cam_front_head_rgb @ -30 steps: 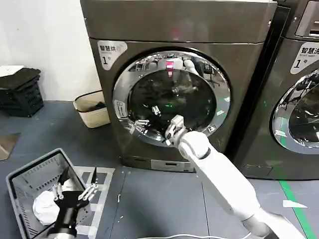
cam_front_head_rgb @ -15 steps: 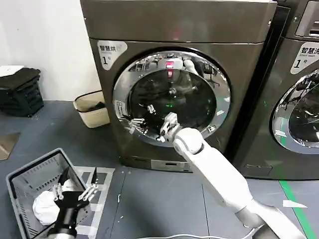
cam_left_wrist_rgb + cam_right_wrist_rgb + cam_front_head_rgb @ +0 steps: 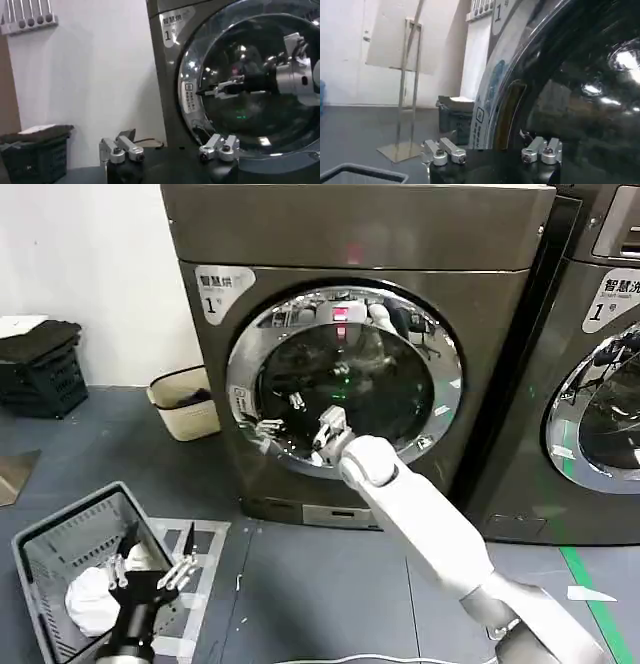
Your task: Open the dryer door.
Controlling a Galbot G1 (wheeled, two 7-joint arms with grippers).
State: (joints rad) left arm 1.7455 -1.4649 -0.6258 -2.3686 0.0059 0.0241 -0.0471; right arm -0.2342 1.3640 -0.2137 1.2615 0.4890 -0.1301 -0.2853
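Note:
The bronze-grey dryer (image 3: pixel 300 244), with a white label marked 1, fills the middle of the head view. Its dryer door (image 3: pixel 262 324), a chrome rim round dark glass, lies flat against the front, closed. My right gripper (image 3: pixel 325 429) hovers close in front of the lower left part of the glass, open, with nothing between its fingers. In the right wrist view the right gripper (image 3: pixel 492 152) faces the door's left rim (image 3: pixel 492 100) and a dark slot (image 3: pixel 509 112) in it. My left gripper (image 3: pixel 150 569) hangs open over a basket; the left wrist view shows it (image 3: pixel 170 150) low before the dryer door (image 3: pixel 190 65).
A grey basket (image 3: pixel 45 534) holding white cloth (image 3: pixel 90 599) sits on the floor at lower left. A beige bin (image 3: pixel 185 399) stands by the dryer's left side, a black crate (image 3: pixel 40 369) farther left. A second machine (image 3: pixel 600 384) stands on the right.
My right gripper has moved left and slightly up across the door glass, toward the left part of the rim. The left arm and the door have not moved.

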